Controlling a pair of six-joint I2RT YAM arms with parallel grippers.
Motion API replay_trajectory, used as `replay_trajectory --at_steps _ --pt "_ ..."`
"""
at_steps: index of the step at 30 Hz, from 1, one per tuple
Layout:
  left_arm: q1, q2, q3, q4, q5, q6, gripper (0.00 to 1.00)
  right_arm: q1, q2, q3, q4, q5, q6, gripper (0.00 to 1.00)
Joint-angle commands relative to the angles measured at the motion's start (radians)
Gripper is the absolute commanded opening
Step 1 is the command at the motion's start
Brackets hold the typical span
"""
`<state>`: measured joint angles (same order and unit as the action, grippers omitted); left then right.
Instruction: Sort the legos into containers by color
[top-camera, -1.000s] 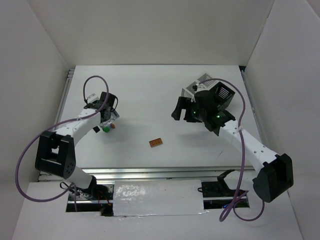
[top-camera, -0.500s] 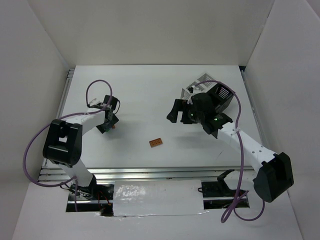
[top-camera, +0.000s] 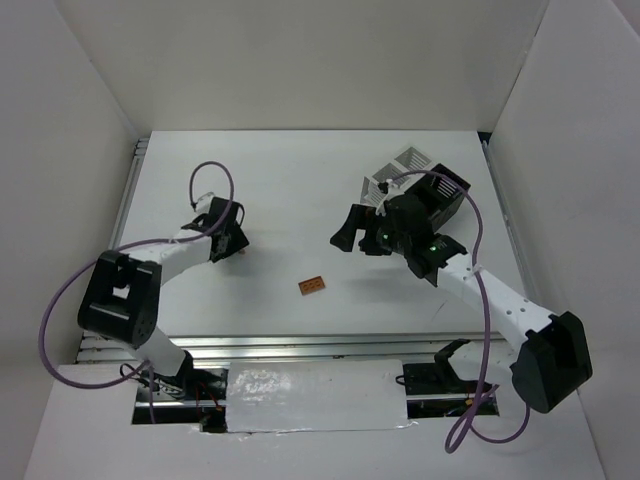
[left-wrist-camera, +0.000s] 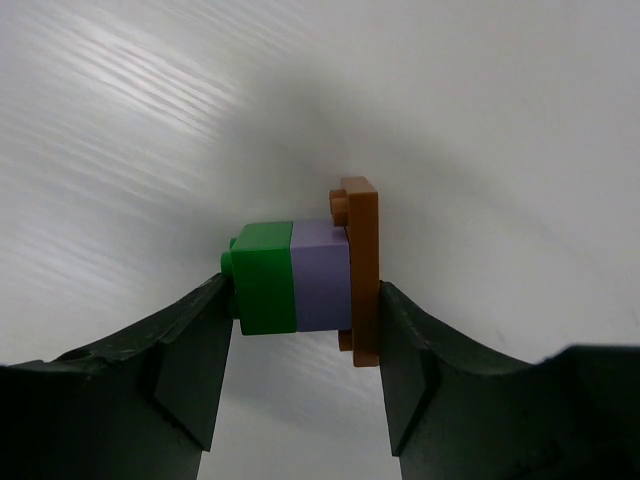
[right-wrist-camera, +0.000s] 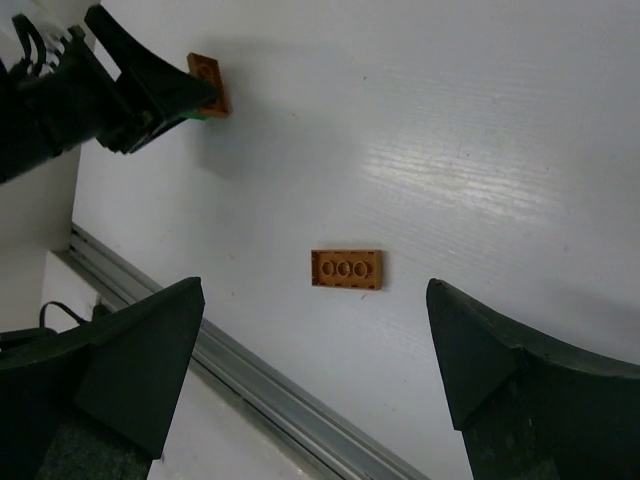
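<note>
1. Overhead, the left arm (top-camera: 165, 262) folds low from its base and reaches over the white table (top-camera: 300, 180) toward the middle left. Its left gripper (top-camera: 230, 243) is down near the surface, and its jaws cannot be read from this angle. The right arm (top-camera: 490, 300) runs diagonally in from the near right corner. It holds the right gripper (top-camera: 352, 235) above the table, well apart from the left one. A single orange-brown lego (top-camera: 313, 285) lies flat between the two grippers, nearer the front edge. Behind the right arm sit a black container (top-camera: 447, 190) and a white lattice container (top-camera: 405, 160), side by side at the far right. The arm covers part of both, and their contents cannot be made out.
2. From the left wrist, two dark fingers (left-wrist-camera: 190, 370) flank a stacked lego (left-wrist-camera: 300, 275) held on its side just above the table: a green brick, a purple brick and an orange-brown plate. One finger meets the green end and the other meets the plate, so the jaws are pinching the stack.
3. From the right wrist, that gripper's jaws stand spread wide above the table, and the orange-brown lego lies below in the gap between them. At upper left the left gripper appears with the stacked lego at its tip.
</note>
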<state>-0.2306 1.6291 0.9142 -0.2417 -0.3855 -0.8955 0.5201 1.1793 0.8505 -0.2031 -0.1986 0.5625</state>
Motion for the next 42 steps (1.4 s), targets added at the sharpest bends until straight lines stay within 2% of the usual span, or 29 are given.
replay_trajectory --at_steps 1,2,3,5,6,7,9,14,22,25,29,31,32,33,34,35,36,38,39,40,42 --pt "-0.126 -0.151 -0.084 0.24 0.189 0.26 0.0 -0.005 -0.079 -0.024 0.082 -0.003 0.094 1.0" --pt "-0.215 -0.258 -0.142 0.357 0.204 0.303 0.0 -0.011 -0.113 -0.036 0.085 0.005 0.134 1.0" --pt "-0.263 -0.315 -0.174 0.41 0.206 0.399 0.0 -0.009 -0.13 -0.041 0.087 0.016 0.152 0.99" --pt "-0.364 -0.463 -0.274 0.516 0.264 0.476 0.0 -0.009 -0.161 -0.05 0.093 0.005 0.195 0.98" --pt "-0.381 -0.532 -0.32 0.592 0.311 0.528 0.0 -0.008 -0.177 -0.047 0.094 -0.005 0.203 0.98" --pt "-0.407 -0.558 -0.334 0.617 0.388 0.55 0.0 -0.002 -0.182 -0.041 0.087 -0.025 0.22 0.97" --pt "-0.433 -0.6 -0.344 0.634 0.448 0.604 0.0 0.024 -0.182 -0.03 0.079 -0.038 0.229 0.96" --pt "-0.545 -0.604 -0.287 0.578 0.49 0.696 0.0 0.113 -0.162 0.002 0.034 0.027 0.24 0.95" --pt "-0.619 -0.574 -0.207 0.524 0.451 0.736 0.0 0.202 -0.152 -0.028 0.084 0.044 0.258 0.92" --pt "-0.633 -0.581 -0.215 0.542 0.438 0.733 0.0 0.215 -0.136 -0.033 0.085 0.044 0.258 0.86" --pt "-0.641 -0.581 -0.216 0.55 0.435 0.731 0.0 0.236 -0.118 -0.039 0.11 0.036 0.26 0.65" --pt "-0.645 -0.577 -0.21 0.55 0.45 0.731 0.0 0.245 -0.109 -0.039 0.123 0.031 0.252 0.44" --pt "-0.647 -0.577 -0.21 0.552 0.448 0.73 0.0 0.245 -0.106 -0.039 0.131 0.025 0.252 0.44" --pt "-0.648 -0.577 -0.21 0.553 0.445 0.728 0.0 0.245 -0.104 -0.041 0.137 0.021 0.251 0.15" --pt "-0.651 -0.578 -0.212 0.555 0.435 0.725 0.01 0.245 -0.101 -0.044 0.145 0.008 0.247 0.02" --pt "-0.651 -0.58 -0.212 0.552 0.428 0.722 0.06 0.245 -0.102 -0.05 0.18 -0.004 0.243 0.0" --pt "-0.653 -0.583 -0.21 0.547 0.419 0.721 0.26 0.244 -0.104 -0.068 0.2 -0.019 0.223 0.0" --pt "-0.653 -0.586 -0.196 0.53 0.39 0.705 0.54 0.241 -0.112 -0.105 0.295 -0.061 0.183 0.0" --pt "-0.653 -0.583 -0.186 0.495 0.39 0.699 0.94 0.227 -0.115 -0.116 0.318 -0.077 0.168 0.0" --pt "-0.653 -0.577 -0.17 0.467 0.39 0.698 0.99 0.216 -0.119 -0.126 0.341 -0.099 0.154 0.0" --pt "-0.653 -0.558 -0.106 0.359 0.35 0.684 0.99 0.163 -0.135 -0.152 0.384 -0.156 0.12 0.0"
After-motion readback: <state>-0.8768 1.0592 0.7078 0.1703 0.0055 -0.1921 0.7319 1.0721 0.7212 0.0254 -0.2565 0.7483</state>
